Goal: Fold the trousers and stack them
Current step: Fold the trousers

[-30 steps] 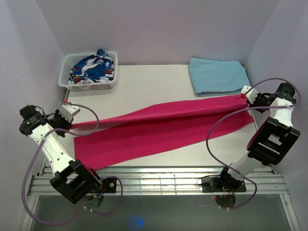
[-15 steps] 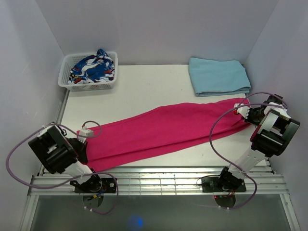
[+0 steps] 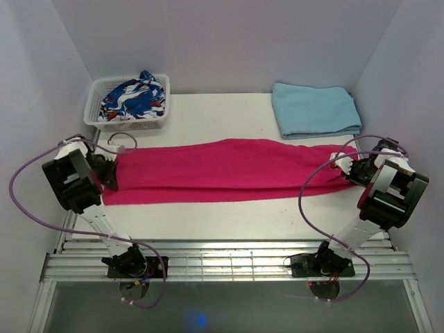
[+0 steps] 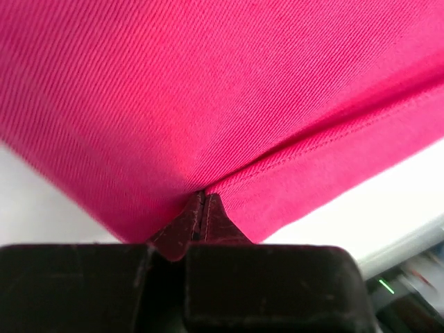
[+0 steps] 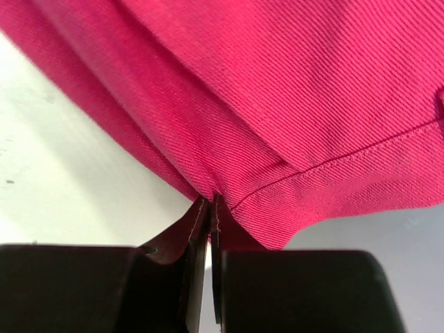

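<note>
The magenta trousers (image 3: 229,170) lie stretched in a long flat band across the table from left to right. My left gripper (image 3: 111,170) is shut on their left end, and the wrist view shows the fabric (image 4: 208,90) pinched at its fingertips (image 4: 201,198). My right gripper (image 3: 352,168) is shut on their right end, with the hemmed cloth (image 5: 291,104) pinched at its fingertips (image 5: 210,201). Both grippers hold the cloth low, near the table surface.
A white basket (image 3: 127,121) with a blue-white-red patterned garment (image 3: 133,97) stands at the back left. A folded light blue cloth (image 3: 314,109) lies at the back right, just behind the trousers' right end. Walls close in left, right and behind.
Both grippers moved the trousers down toward the table. The left end swung back from the front left corner, so the band now lies straight across instead of slanted.
</note>
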Robot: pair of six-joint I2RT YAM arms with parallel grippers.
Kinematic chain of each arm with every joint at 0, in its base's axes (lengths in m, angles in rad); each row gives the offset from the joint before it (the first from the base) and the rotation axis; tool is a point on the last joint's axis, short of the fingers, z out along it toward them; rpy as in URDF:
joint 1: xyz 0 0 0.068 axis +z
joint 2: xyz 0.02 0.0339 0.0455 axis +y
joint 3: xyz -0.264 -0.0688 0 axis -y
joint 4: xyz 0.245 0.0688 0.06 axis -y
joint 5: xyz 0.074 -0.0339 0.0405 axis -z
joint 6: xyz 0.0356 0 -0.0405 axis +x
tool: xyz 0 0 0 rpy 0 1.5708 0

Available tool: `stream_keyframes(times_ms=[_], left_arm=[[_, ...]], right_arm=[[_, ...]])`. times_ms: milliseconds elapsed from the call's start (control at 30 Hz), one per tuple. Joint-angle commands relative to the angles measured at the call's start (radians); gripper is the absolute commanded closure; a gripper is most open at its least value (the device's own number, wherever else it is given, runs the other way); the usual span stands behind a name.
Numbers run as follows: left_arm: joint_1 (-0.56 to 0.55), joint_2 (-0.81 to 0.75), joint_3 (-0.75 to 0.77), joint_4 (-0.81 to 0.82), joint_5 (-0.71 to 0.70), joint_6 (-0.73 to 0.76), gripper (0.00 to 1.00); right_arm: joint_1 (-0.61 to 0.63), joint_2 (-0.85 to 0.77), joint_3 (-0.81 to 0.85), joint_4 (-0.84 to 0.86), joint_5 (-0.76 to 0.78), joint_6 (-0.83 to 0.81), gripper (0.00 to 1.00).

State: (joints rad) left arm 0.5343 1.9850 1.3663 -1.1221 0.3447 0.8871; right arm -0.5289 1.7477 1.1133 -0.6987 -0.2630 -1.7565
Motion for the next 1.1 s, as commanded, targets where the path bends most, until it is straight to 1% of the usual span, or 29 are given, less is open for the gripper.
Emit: stream_keyframes(times_ms=[0,133,233,333,400,500,533,633,667,733,767,833,867,900,967,1067], left_arm=[[-0.022,0.043,0.098,0.447,-0.093,0.03,1.0],[-0.033,-0.006,0.146,0.426,-0.072,0.056,1.0],[-0.031,-0.058,0.226,0.358,-0.056,0.073,1.0],[-0.011,-0.126,0.284,0.344,-0.003,0.091,1.0],[0.004,-0.152,0.303,0.337,0.017,0.128,1.0],[0.032,-0.201,0.291,0.32,0.043,0.188,1.0],[0.041,-0.227,0.278,0.311,0.054,0.208,1.0],[0.076,-0.262,0.165,0.324,0.047,0.269,1.0],[0.096,-0.264,0.09,0.353,0.043,0.288,1.0],[0.11,-0.265,0.009,0.393,0.013,0.312,1.0],[0.121,-0.256,-0.062,0.422,0.004,0.32,1.0],[0.128,-0.247,-0.128,0.452,-0.016,0.331,1.0],[0.128,-0.238,-0.163,0.505,-0.027,0.332,1.0],[0.128,-0.233,-0.23,0.543,-0.036,0.329,1.0],[0.127,-0.21,-0.268,0.62,-0.065,0.299,1.0],[0.128,-0.123,-0.253,0.621,-0.124,0.262,1.0]], right_arm=[[-0.011,-0.025,-0.043,-0.047,0.082,0.017,0.92],[-0.01,-0.047,-0.017,-0.077,0.03,0.071,0.92],[-0.01,-0.031,0.075,-0.12,-0.016,0.124,0.92],[-0.01,-0.017,0.131,-0.15,-0.036,0.138,0.92],[-0.01,-0.014,0.141,-0.157,-0.038,0.138,0.92],[-0.01,-0.014,0.141,-0.157,-0.038,0.147,0.92],[-0.01,-0.014,0.135,-0.156,-0.038,0.149,0.92],[-0.01,-0.02,0.106,-0.153,-0.036,0.149,0.92],[-0.01,-0.025,0.099,-0.148,-0.035,0.149,0.92],[-0.008,-0.027,0.076,-0.139,-0.032,0.146,0.92],[-0.006,-0.028,0.069,-0.133,-0.022,0.147,0.92],[-0.005,-0.03,0.057,-0.117,-0.015,0.147,0.92],[-0.005,-0.03,0.049,-0.113,-0.012,0.15,0.92],[-0.005,-0.028,0.046,-0.107,-0.009,0.153,0.92],[0.0,-0.021,0.042,-0.099,0.001,0.155,0.92],[0.004,-0.01,0.04,-0.096,0.028,0.155,0.92]])
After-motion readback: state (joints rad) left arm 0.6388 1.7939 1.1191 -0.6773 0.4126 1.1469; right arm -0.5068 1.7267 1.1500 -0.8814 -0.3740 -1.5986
